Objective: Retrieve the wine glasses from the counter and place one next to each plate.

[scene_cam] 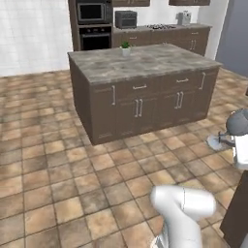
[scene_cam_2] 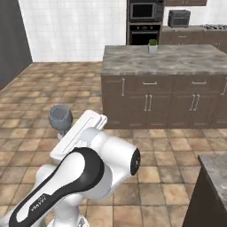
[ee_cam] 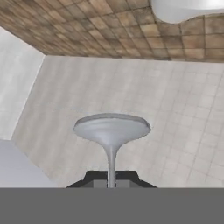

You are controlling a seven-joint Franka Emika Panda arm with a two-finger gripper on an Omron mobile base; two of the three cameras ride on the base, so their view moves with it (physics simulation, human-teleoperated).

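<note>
Clenched on the stem of a wine glass (ee_cam: 111,131), the claw (ee_cam: 111,178) carries it through open air; in the hand view the stem runs straight down between the two dark tips and the round foot spreads out beyond them. From the right base view the glass's rounded grey-blue bowl (scene_cam_2: 60,116) shows just past the white hand, high over the tiled floor (scene_cam_2: 53,88) and well apart from any tabletop. The left base view catches the same glass (scene_cam: 238,122) at the far right edge, again over the floor.

Ahead stands the stone-topped island (scene_cam: 145,63), carrying a small potted plant (scene_cam: 125,47); no plates can be made out on it from here.

By my judgement the step in hand is transport: one glass is picked up and being brought toward a plate. The next move calls for driving the base until a plate comes into sight, keeping the grip firm, then lowering the foot onto bare tabletop just beside that plate before letting go.
</note>
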